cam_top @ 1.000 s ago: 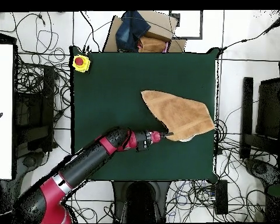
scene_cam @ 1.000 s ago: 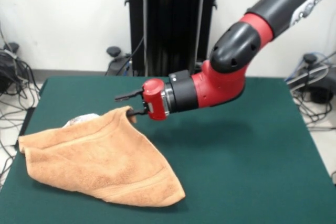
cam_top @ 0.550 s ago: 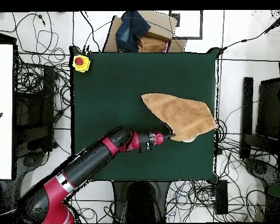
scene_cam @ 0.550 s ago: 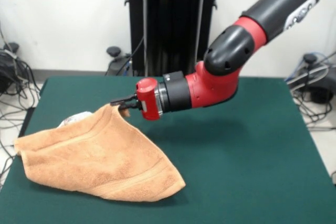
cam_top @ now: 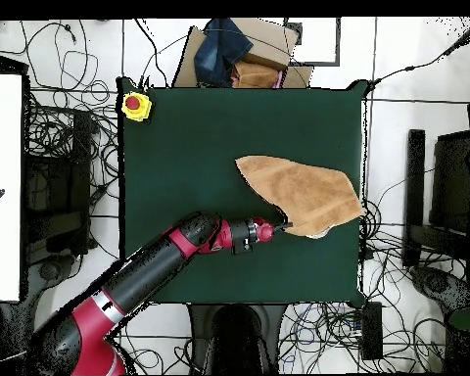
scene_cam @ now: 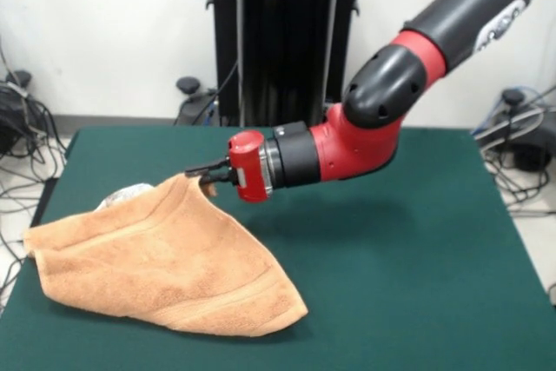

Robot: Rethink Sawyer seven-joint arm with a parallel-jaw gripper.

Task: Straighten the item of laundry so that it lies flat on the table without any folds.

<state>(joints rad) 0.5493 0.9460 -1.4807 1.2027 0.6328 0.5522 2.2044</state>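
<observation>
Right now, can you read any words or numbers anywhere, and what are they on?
No text here can be read.
Grey marking on the robot arm: too blurred to read.
Towel: no readable label or writing.
Yellow box with a red button at a corner of the table: no legible words.
Gripper: no writing visible.

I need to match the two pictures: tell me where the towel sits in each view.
Front view: towel lies lower left, one corner lifted by the gripper.
Overhead view: towel lies right of centre, by the table's right edge.
Shared landmark: the gripper at the towel's raised corner.
</observation>
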